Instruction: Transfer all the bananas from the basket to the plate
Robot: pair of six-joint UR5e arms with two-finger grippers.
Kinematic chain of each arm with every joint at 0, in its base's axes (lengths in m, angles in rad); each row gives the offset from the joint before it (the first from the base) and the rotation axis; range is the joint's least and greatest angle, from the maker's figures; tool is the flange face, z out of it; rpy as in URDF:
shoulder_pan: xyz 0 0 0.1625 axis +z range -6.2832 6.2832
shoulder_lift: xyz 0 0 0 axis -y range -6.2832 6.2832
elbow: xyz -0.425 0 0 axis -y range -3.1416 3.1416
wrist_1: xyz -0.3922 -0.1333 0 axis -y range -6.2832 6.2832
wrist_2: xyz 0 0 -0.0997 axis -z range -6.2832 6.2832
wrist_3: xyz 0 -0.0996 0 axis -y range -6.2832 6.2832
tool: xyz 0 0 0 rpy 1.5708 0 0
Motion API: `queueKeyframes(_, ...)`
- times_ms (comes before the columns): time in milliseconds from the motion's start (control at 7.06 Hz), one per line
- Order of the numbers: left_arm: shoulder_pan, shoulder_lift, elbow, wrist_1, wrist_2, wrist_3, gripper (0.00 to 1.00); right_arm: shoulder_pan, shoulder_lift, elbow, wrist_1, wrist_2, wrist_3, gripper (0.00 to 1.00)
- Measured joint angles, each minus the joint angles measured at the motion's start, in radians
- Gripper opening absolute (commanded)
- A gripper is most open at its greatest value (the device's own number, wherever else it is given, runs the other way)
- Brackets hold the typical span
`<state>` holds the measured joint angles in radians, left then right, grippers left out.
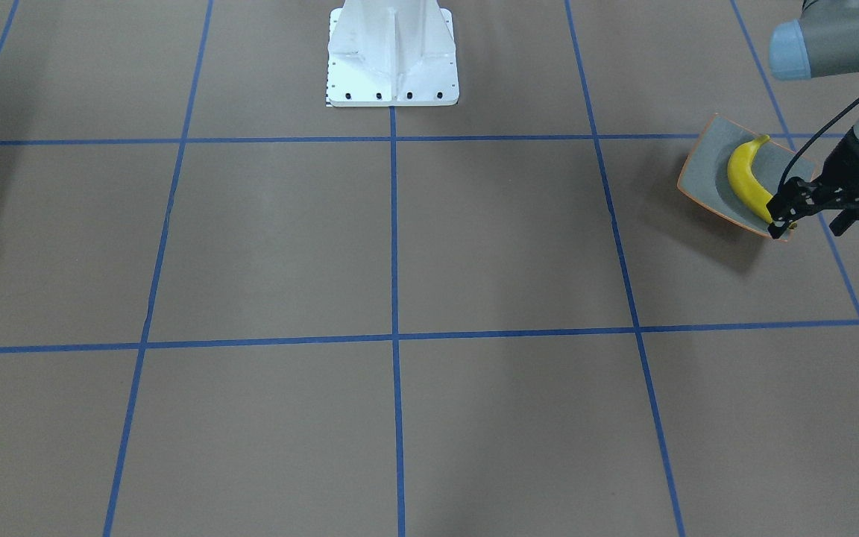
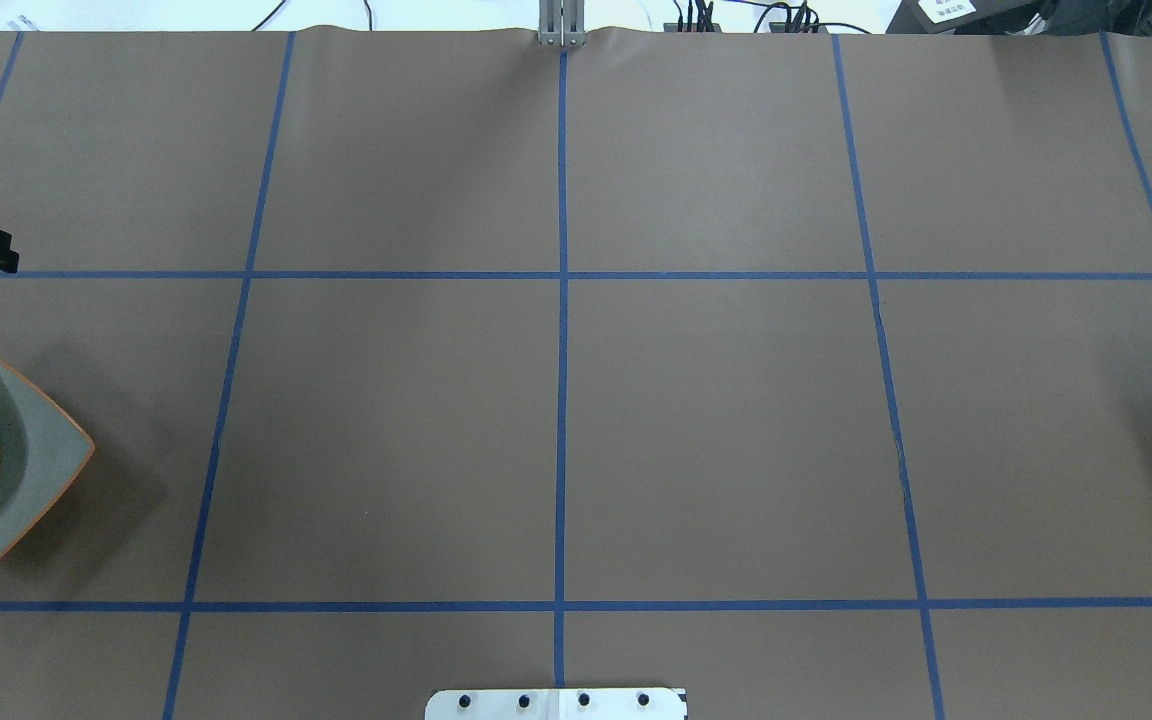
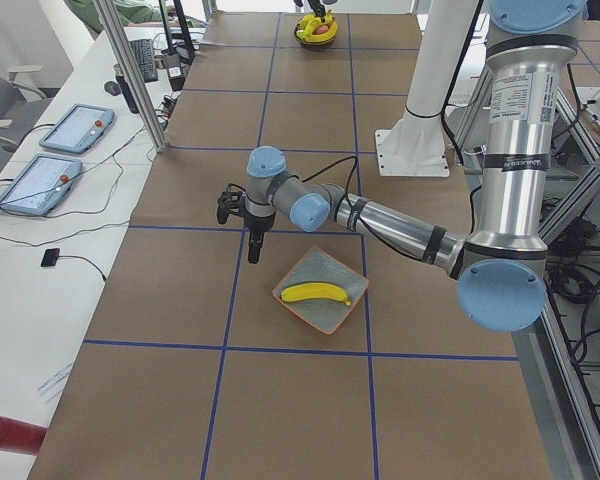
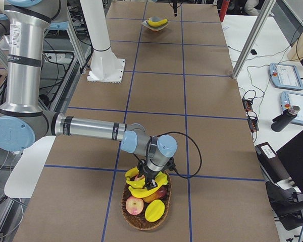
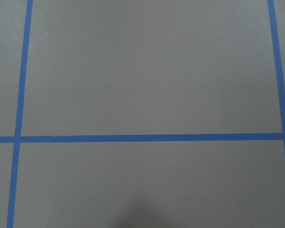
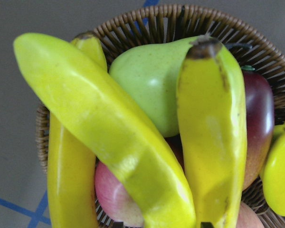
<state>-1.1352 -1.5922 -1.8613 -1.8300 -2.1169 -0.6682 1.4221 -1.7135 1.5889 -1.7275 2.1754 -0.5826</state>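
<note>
Bananas (image 6: 114, 137): three long yellow ones seem to fill the near basket (image 6: 180, 19), ends cut off. The right gripper (image 4: 144, 182) is just above them; its jaws I cannot tell. Far off, one banana (image 1: 746, 183) lies on the plate (image 1: 705, 171), and beside it the left gripper (image 1: 808, 227) has its jaws apart.

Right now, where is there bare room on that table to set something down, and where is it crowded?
The middle of the table is bare: the taped squares between the plate and the basket, out from the white robot base. The plate has grey room beside its banana. The basket is crowded, heaped with fruit under the right gripper.
</note>
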Motion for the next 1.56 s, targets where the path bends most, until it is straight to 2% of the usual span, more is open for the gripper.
queueKeyframes(142, 0.0, 0.0, -0.001, 0.0, 0.0, 0.0, 1.0, 0.0, 0.0, -0.003, 0.0, 0.0, 0.0, 0.62)
queueKeyframes(283, 0.0, 0.0, -0.002, 0.0, 0.0, -0.001, 1.0, 0.0, 0.0, -0.004, 0.0, 0.0, 0.0, 0.57)
queueKeyframes(425, 0.0, 0.0, -0.002, 0.0, -0.001, -0.001, 1.0, 0.0, 0.0, -0.004, 0.0, 0.0, 0.001, 0.44)
queueKeyframes(708, 0.0, 0.0, -0.002, 0.0, -0.001, -0.001, 1.0, 0.0, 0.0, -0.004, 0.0, 0.001, 0.002, 0.33)
queueKeyframes(991, 0.0, 0.0, -0.002, 0.001, 0.0, -0.001, 1.0, 0.0, 0.0, -0.004, 0.0, 0.001, 0.002, 0.09)
queueKeyframes(1133, 0.0, 0.0, -0.002, 0.001, 0.0, -0.001, 1.0, 0.0, 0.0, -0.004, 0.0, 0.001, 0.003, 0.0)
queueKeyframes(1558, 0.0, 0.0, -0.002, 0.001, 0.0, -0.001, 1.0, 0.001, 0.001, 0.007, 0.002, -0.003, -0.006, 0.0)
